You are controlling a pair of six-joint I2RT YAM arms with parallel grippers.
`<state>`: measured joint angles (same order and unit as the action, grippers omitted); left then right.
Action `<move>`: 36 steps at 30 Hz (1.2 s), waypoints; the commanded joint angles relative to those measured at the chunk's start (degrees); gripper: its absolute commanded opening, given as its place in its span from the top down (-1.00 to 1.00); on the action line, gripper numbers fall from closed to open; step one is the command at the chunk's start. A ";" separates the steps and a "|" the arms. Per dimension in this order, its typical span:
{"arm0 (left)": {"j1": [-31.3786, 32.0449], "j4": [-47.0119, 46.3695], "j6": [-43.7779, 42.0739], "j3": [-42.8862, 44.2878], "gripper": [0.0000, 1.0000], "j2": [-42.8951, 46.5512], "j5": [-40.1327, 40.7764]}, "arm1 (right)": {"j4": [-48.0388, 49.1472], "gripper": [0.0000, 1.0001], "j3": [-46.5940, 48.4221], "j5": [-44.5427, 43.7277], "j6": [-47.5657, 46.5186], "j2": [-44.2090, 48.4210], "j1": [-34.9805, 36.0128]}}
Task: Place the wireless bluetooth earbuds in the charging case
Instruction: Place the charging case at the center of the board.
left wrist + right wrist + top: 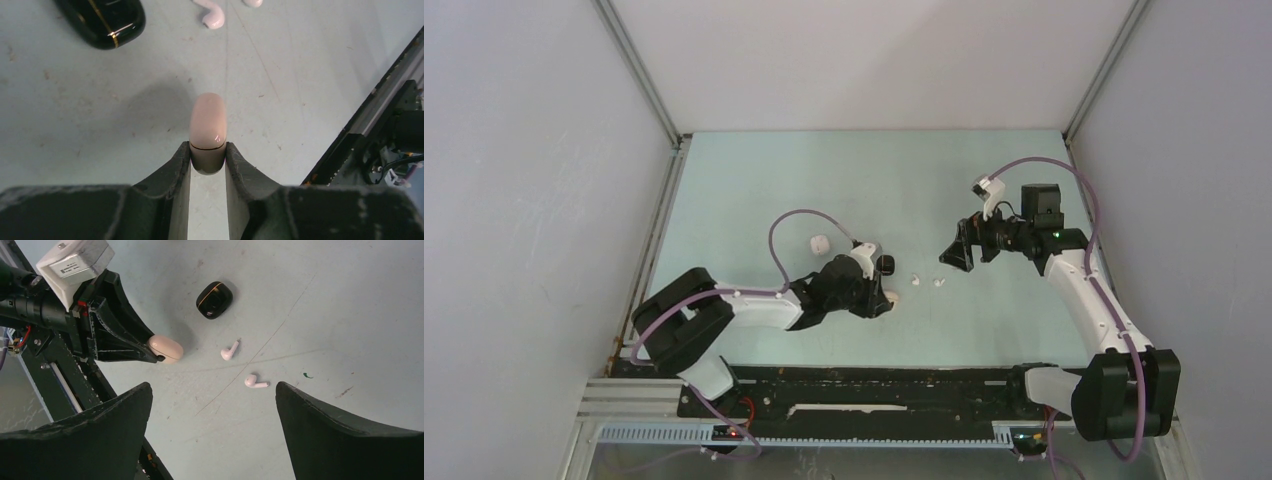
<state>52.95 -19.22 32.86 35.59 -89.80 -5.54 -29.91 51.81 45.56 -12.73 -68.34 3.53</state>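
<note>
Left gripper (pixel 207 152) with dark fingers (pixel 172 172) clamped on the base of a pale pink glossy pebble-shaped plastic case (pixel 208 120), seam line closed, scuffed pale green tabletop (pixel 75 110) beneath, black glossy rounded case with a thin gold line (pixel 102 20) top left, white plastic earbud with a curved stem (pixel 212 15) top centre, second white earbud (pixel 252 2) cut off by the top edge, black metal rail (pixel 380 125) at right.

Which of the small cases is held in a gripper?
The pale pink case, pinched in the left gripper; the black case and the white case lie free on the table.

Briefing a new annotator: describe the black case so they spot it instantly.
Find the left gripper, shut on a pale pink case. Just beyond lies the black case, near two white earbuds. Only it is glossy black with a gold line.
</note>
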 commanded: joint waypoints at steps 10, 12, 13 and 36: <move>-2.65 -1.60 4.21 3.83 0.22 -5.12 -2.79 | -1.20 -0.90 1.71 2.25 -2.62 1.19 0.81; -2.76 0.16 3.63 3.95 0.17 -4.81 -2.15 | -1.29 -0.90 1.71 2.25 -2.72 1.12 0.82; -2.88 1.06 3.35 3.96 0.15 -4.49 -1.58 | -1.31 -0.90 1.71 2.25 -2.74 1.10 0.83; -11.73 27.67 -5.63 13.71 -0.53 7.60 30.04 | -2.41 -0.92 1.73 2.87 -4.00 1.35 1.33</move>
<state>44.82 7.11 27.40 47.20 -83.20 17.89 -32.47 51.81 47.11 -15.66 -68.34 4.54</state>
